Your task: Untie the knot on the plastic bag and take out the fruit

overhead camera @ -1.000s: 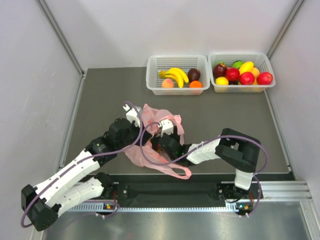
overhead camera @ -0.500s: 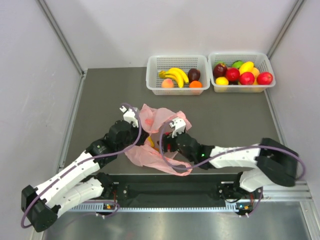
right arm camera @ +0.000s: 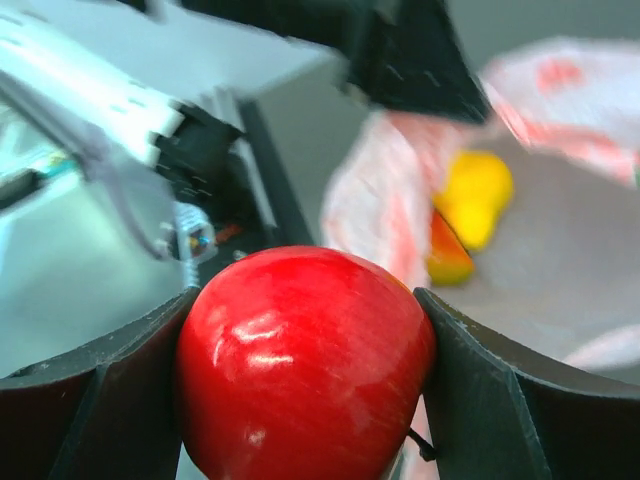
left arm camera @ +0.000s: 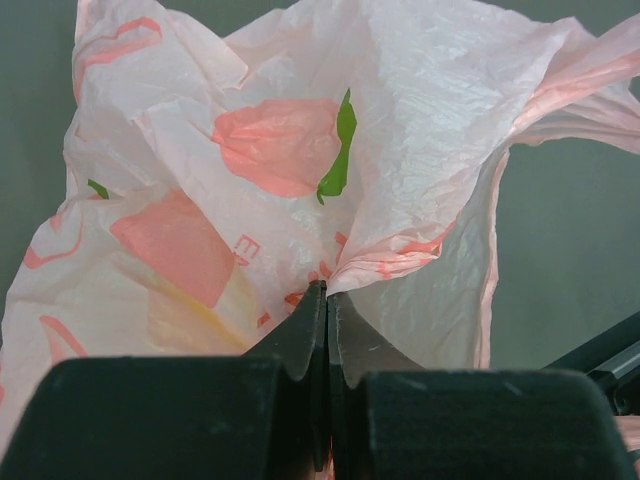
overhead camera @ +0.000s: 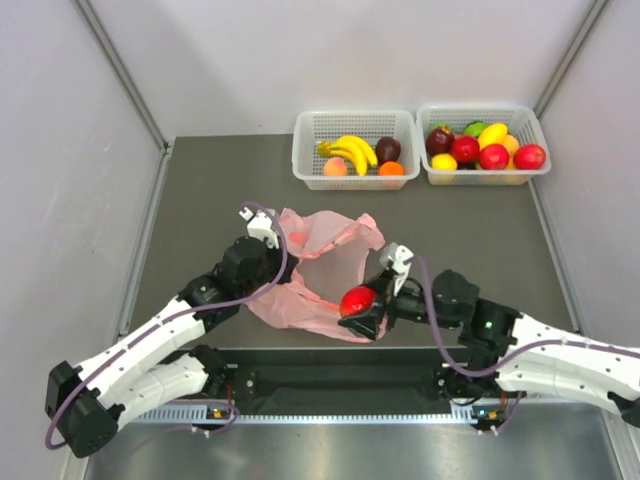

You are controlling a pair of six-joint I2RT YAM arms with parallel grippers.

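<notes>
Red apple clamped in right tool at plastic bag edge; left tool pinching its rim; open table rightward.

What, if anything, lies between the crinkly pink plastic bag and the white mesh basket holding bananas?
Only bare dark tabletop separates bag and basket, per the top view.

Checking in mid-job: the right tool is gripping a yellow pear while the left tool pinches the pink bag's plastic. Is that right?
Not quite. The right tool is gripping a red apple, not a yellow pear; the right wrist view shows it between the fingers. The rest holds: the left tool pinches the pink bag.
</notes>
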